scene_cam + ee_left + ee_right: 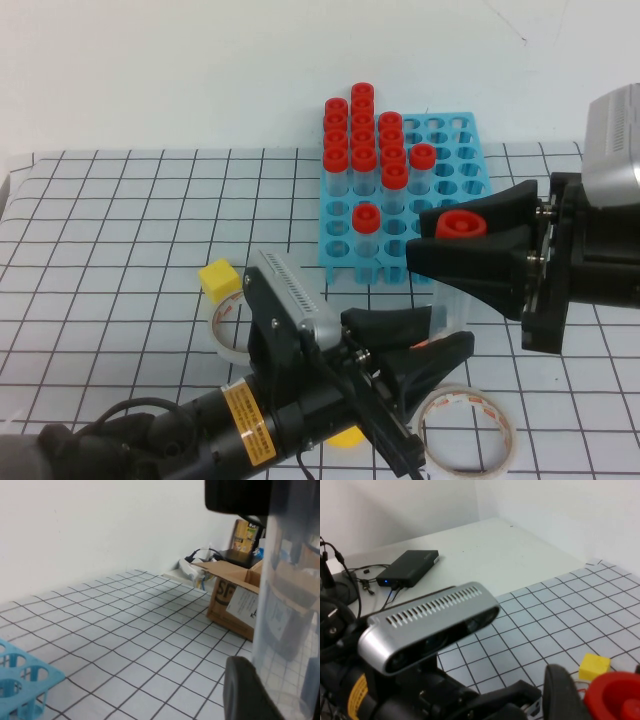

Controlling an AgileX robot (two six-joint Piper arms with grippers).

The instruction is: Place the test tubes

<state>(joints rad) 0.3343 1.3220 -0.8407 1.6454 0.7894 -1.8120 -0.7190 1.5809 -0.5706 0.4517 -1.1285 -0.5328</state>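
- The test tube (452,300) is a straight cylinder of clear, glossy plastic. Its ribbed red cap (460,224) is round, with a sunken centre.
- The tube stands close to upright, cap at the top. Its long axis runs top to bottom, and the lower end points at the bench (120,230).
- It hangs in the air between the two arms, just in front of the near right corner of the rack (470,165).
- The left end effector (448,330) is dark, matte and wedge-shaped. It comes in from the robot's left, and its two tapered fingers pinch the tube's lower body.
- The left wrist view shows that transparent wall close up, with the room showing dimly through it.
- The right end effector (425,232) reaches in from the right and is of the same black plastic. It is closed around the red cap, one finger above it and one below.
- The rack is a bright blue plastic grid of round holes. The racked tubes (362,140) cluster upright at its far left, and one stands alone nearer the front.
- The bench is covered in white sheet ruled with a black grid.
- On it lie a yellow block (218,277), a clear tape roll (216,330) and a flat tape ring (467,430).
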